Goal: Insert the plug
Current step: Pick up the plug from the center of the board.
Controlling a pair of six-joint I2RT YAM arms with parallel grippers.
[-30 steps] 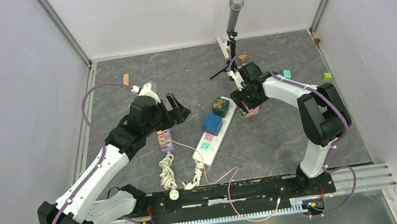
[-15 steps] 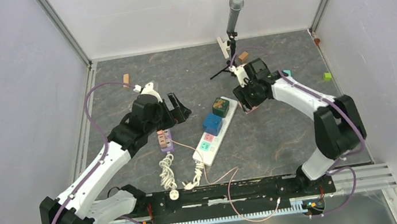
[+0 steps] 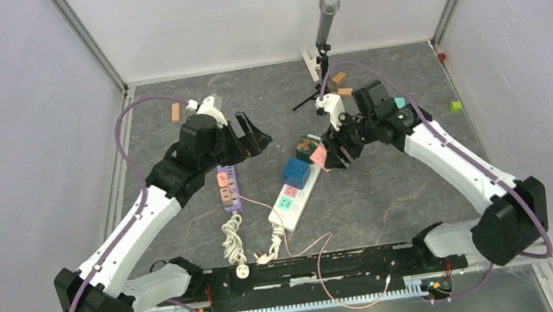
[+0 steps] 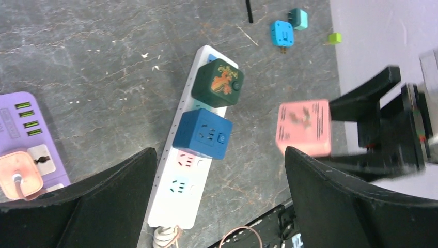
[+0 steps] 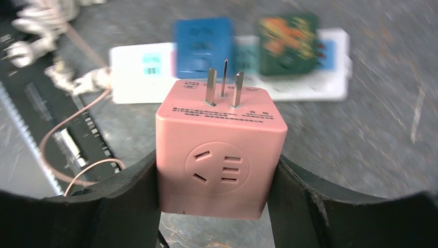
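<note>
My right gripper (image 3: pixel 326 156) is shut on a pink cube plug (image 5: pixel 221 150), its three prongs pointing toward the white power strip (image 3: pixel 295 188). The plug (image 3: pixel 319 156) hangs above the table just right of the strip, also seen in the left wrist view (image 4: pixel 303 127). The strip (image 4: pixel 182 170) holds a dark green cube (image 3: pixel 306 148) and a blue cube (image 3: pixel 296 172); pink and light blue sockets lie open at its near end. My left gripper (image 3: pixel 254 136) is open and empty, hovering left of the strip.
A purple power strip (image 3: pixel 228 187) with a pink plug in it lies left of the white one. Coiled white cords (image 3: pixel 233 241) lie near the front rail. A microphone stand (image 3: pixel 321 45) is at the back. Small blocks (image 3: pixel 399 103) lie at the right.
My right arm has lifted the pink plug off the table and carried it left toward the white strip. My left gripper has moved up and slightly back.
</note>
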